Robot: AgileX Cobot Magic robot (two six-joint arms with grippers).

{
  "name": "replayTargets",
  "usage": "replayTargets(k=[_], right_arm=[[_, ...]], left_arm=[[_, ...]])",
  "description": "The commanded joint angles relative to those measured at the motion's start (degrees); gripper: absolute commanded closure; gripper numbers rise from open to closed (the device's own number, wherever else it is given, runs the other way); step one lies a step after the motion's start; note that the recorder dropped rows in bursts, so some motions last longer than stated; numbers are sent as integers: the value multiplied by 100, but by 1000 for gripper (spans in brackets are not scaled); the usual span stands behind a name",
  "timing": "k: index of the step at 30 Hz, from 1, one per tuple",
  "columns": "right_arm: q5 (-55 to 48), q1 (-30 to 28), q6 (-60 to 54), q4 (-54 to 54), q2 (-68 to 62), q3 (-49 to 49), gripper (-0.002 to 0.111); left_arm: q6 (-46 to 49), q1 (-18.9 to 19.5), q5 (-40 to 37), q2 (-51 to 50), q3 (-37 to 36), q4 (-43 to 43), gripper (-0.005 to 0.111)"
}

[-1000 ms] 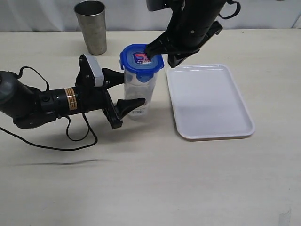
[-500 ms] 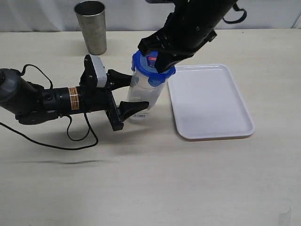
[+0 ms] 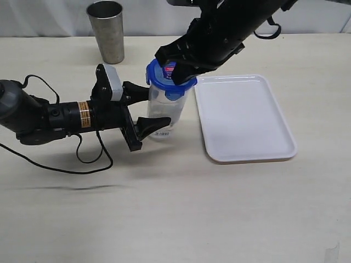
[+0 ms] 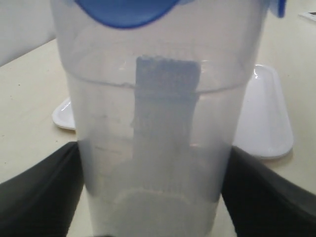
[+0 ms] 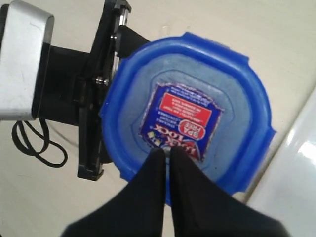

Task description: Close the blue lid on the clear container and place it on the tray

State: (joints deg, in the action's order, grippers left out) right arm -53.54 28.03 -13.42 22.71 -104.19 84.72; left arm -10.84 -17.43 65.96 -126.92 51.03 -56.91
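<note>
The clear container (image 3: 164, 109) stands on the table just left of the tray (image 3: 247, 118), with the blue lid (image 3: 171, 78) on its mouth. My left gripper (image 3: 157, 106) reaches in from the left. Its fingers (image 4: 39, 192) press the container's (image 4: 158, 123) lower sides, shut on it. From above, my right gripper (image 3: 174, 69) comes down shut, and its joined fingertips (image 5: 167, 152) rest on the sticker of the lid (image 5: 237, 113). The lid's flaps look unsnapped, one hanging at the front (image 4: 123, 10).
A grey steel cup (image 3: 107, 30) stands at the back left, behind the left arm. A black cable (image 3: 82, 156) loops on the table beside that arm. The white tray (image 5: 296, 173) lies right next to the container.
Half a second ago the container leaned toward the tray under the right gripper's push. It now stands nearly upright again, and the right arm has shifted left over the lid.
</note>
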Motion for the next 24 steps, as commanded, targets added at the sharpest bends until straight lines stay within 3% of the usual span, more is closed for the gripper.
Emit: replayTargets(k=[1, 24], right_arm=[[56, 400, -43, -226, -289, -109, 104], [284, 478, 297, -772, -293, 394, 104]], left_arm=[[-15, -58, 400, 56, 47, -1, 107], [-15, -58, 400, 56, 47, 11, 107]])
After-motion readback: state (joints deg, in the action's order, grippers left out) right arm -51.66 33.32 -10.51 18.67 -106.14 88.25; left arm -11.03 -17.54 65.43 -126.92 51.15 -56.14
